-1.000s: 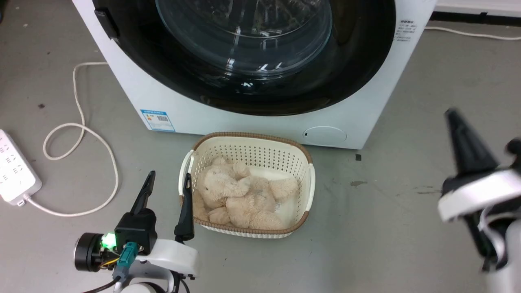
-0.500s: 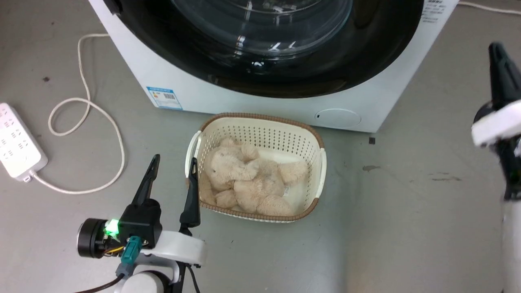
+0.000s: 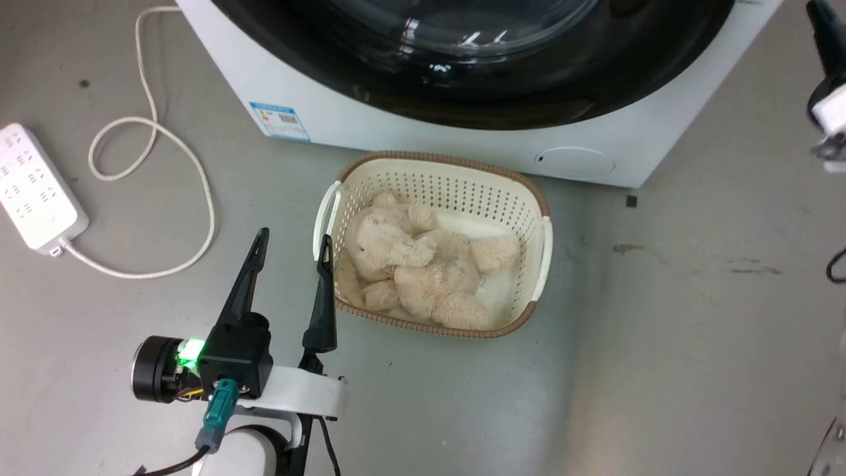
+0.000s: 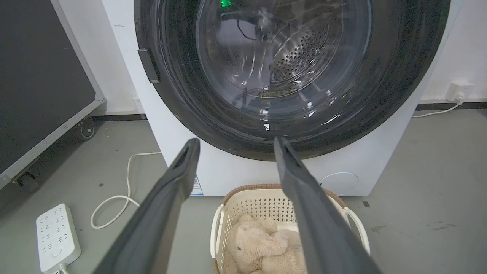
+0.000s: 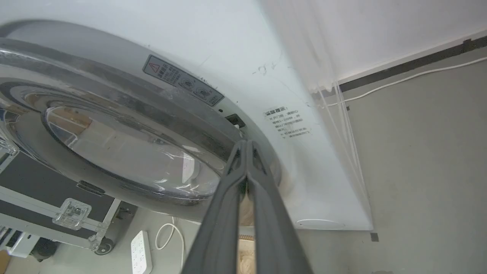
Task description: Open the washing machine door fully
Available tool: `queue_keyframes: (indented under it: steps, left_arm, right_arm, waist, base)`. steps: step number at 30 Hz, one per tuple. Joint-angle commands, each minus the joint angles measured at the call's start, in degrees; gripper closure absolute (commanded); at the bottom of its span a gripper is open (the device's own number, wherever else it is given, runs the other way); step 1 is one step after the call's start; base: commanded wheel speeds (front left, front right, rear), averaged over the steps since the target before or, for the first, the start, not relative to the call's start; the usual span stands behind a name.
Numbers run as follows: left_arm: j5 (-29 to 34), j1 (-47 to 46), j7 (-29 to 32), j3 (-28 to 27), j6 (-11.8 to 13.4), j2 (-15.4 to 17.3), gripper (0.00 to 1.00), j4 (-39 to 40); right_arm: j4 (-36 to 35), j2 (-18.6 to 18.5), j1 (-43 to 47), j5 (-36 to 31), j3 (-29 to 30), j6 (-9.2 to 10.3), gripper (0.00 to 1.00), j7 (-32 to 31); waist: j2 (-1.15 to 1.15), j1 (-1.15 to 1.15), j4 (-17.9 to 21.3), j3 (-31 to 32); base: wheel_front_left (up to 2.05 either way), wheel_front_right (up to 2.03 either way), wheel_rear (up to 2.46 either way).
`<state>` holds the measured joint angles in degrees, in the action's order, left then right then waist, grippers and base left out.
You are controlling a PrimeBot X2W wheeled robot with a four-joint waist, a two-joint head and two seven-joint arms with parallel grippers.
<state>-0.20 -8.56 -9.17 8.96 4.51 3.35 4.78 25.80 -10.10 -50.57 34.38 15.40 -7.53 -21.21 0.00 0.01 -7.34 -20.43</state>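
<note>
The washing machine door is a glossy black disc with a clear glass centre, on the white machine at the top of the head view. The left wrist view faces the door head-on. My left gripper hovers open over the floor beside the basket, its fingers empty. My right gripper is at the upper right edge, level with the door's right side. In the right wrist view the gripper's shut tips rest at the door's grey rim by a small dark latch slot. I cannot tell whether the door is ajar.
A cream basket holding a beige plush bear stands on the floor just before the machine. A white power strip and its looped cable lie to the left. A wheeled black case stands left of the machine.
The head camera has shifted, sliding the whole picture. Relative to the machine, my shut right gripper has moved forward to the door's right side. The left gripper has stayed open in place.
</note>
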Motion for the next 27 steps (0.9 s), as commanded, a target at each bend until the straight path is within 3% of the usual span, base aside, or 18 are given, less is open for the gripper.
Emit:
queue_keyframes:
  steps: [1,16,27]
  left_arm:
    - [-0.28,-1.0,-0.57,0.47,0.5,0.3,0.0,0.37]
    - [-0.55,-3.03,-2.36,2.62,1.86,0.3,0.0,1.34]
    - [-0.94,-4.49,-3.56,4.06,2.86,0.22,0.0,1.46]
  right_arm:
    - [1.9,-0.51,-3.09,1.59,1.1,0.02,1.0,-1.33]
    - [16.89,-2.35,-19.83,7.15,7.93,0.03,1.0,-14.18]
    - [22.13,-3.22,-26.87,9.55,10.83,0.03,1.0,-20.23]
  waist:
    - [0.0,-0.01,-0.45,-0.74]
    - [0.0,-0.01,-2.99,-5.43]
    - [0.0,-0.01,-4.11,-7.78]
  base:
    - [0.0,0.0,0.0]
    - [0.0,0.0,0.0]
    - [0.0,0.0,0.0]
